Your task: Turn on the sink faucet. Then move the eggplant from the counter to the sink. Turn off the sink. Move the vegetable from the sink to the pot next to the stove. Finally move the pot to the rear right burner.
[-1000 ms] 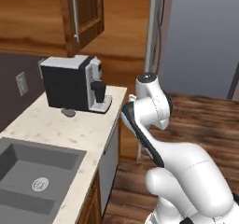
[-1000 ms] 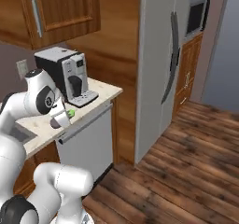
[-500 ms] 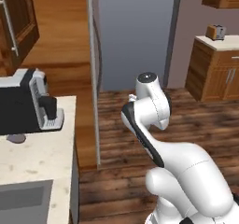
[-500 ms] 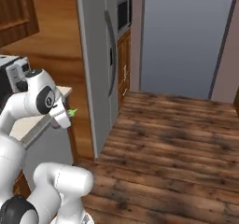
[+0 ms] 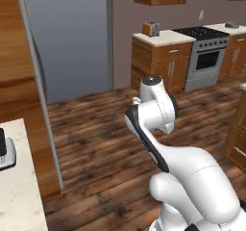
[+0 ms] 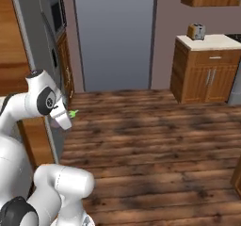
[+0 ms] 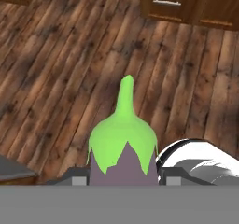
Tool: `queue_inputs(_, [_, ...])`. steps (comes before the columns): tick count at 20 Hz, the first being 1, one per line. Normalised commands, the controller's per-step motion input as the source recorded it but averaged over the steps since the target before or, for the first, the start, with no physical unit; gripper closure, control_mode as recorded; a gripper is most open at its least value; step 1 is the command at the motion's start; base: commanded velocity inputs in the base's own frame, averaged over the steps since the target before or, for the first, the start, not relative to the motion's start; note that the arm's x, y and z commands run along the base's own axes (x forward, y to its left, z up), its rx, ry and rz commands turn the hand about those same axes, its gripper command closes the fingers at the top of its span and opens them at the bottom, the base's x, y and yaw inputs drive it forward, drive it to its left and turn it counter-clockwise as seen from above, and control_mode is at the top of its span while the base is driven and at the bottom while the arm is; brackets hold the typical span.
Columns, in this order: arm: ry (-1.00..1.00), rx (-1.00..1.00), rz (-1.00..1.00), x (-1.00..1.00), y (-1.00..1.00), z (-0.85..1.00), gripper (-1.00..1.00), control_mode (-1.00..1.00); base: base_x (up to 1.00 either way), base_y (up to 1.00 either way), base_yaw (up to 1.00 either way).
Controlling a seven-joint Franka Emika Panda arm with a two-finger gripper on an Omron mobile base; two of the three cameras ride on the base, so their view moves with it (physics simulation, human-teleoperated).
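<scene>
The eggplant [image 7: 122, 139], purple with a bright green cap and stem, sits between my gripper's [image 7: 123, 177] fingers, and the gripper is shut on it. It hangs over wooden floor. In the right base view the gripper [image 6: 62, 120] is held close to the arm at the left, with the eggplant's green stem [image 6: 73, 112] poking out to the right. The stove [image 5: 207, 46] stands far off at the back right in the left base view. A small grey pot-like thing [image 5: 232, 24] rests on the counter just right of it.
A grey fridge [image 5: 67, 37] stands ahead on the left. A wooden cabinet with a toaster [image 5: 151, 29] is beside the stove, and the toaster [image 6: 196, 31] appears again at the right. A counter corner [image 5: 17, 191] is at the lower left. Open wooden floor [image 6: 155, 135] lies ahead.
The whole picture has swung to the right: the base has turned away from the counter with the coffee machine and sink toward the open floor and stove. The eggplant stays in the gripper.
</scene>
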Motion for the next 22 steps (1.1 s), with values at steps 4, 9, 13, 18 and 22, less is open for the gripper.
queue_inputs(4, [0.00, 0.00, 0.00, 0.00, 0.00, 0.00, 1.00, 1.00, 0.24, 0.00, -0.52])
queue_inputs(9, [0.00, 0.00, 0.00, 0.00, 0.00, 0.00, 1.00, 1.00, 0.71, 0.06, -0.45])
queue_inputs(13, [0.00, 0.00, 0.00, 0.00, 0.00, 0.00, 1.00, 1.00, 0.99, 0.19, -0.37])
queue_inputs(18, [0.00, 0.00, 0.00, 0.00, 0.00, 0.00, 1.00, 1.00, 1.00, 0.22, -0.31])
queue_inputs(22, [0.00, 0.00, 0.00, 0.00, 0.00, 0.00, 1.00, 1.00, 1.00, 0.19, -0.26])
